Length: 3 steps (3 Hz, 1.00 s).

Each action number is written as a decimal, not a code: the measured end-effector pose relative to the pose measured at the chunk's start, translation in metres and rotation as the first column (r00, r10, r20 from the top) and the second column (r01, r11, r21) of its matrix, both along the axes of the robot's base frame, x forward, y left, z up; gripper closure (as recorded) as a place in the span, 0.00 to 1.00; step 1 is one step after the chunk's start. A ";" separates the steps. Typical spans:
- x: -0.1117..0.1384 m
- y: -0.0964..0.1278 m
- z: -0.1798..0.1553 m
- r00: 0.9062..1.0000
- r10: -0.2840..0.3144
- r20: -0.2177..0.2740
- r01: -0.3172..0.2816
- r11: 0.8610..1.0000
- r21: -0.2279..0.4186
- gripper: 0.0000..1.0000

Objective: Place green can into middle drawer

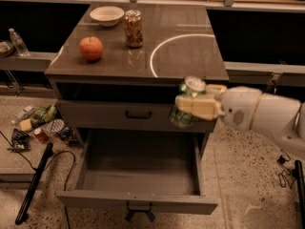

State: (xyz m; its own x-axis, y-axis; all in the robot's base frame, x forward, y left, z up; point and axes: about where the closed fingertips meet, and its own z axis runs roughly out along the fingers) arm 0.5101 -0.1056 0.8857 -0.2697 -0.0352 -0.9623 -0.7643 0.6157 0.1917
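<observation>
The small green drink can with the silver pull-tab top (181,118) hangs in the air just off the front right corner of the grey cabinet. It is tilted a little, its top leaning right. It sits level with the shallow grey drawer with the centred black handle (138,114) and partly covers that drawer's right end. The cream-fingered claw (189,104) is clamped around the can's middle, one finger lying across its near side. The white arm reaches in from the right, which keeps most of the cabinet front unobstructed.

Directly below and to the left, the deep grey middle drawer (138,178) is pulled fully out, its box open and bare inside. The can is above the drawer's back right part, close to the right wall, so it is not yet inside. The gripping at mid-height probably leaves the can's base free to meet the drawer floor first. The likely next need is a descent with a slight shift left, clear of the wall and of the shallow drawer's front.

On the brown glossy tabletop (190,56) stand the things to leave alone: an orange-brown patterned can (134,28), a red apple (91,48) and a pale shallow bowl (107,15), all well apart from the claw.
</observation>
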 end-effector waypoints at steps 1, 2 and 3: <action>-0.025 0.030 -0.079 0.999 0.026 -0.037 -0.030 0.996 -0.089 1.00; -0.029 0.052 -0.144 0.997 0.052 -0.060 -0.061 0.987 -0.150 1.00; -0.027 0.058 -0.152 0.996 0.057 -0.063 -0.066 0.986 -0.155 1.00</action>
State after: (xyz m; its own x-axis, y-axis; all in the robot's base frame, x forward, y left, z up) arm 0.4827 -0.0473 0.7337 -0.3176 -0.2022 -0.9264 -0.7918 0.5941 0.1418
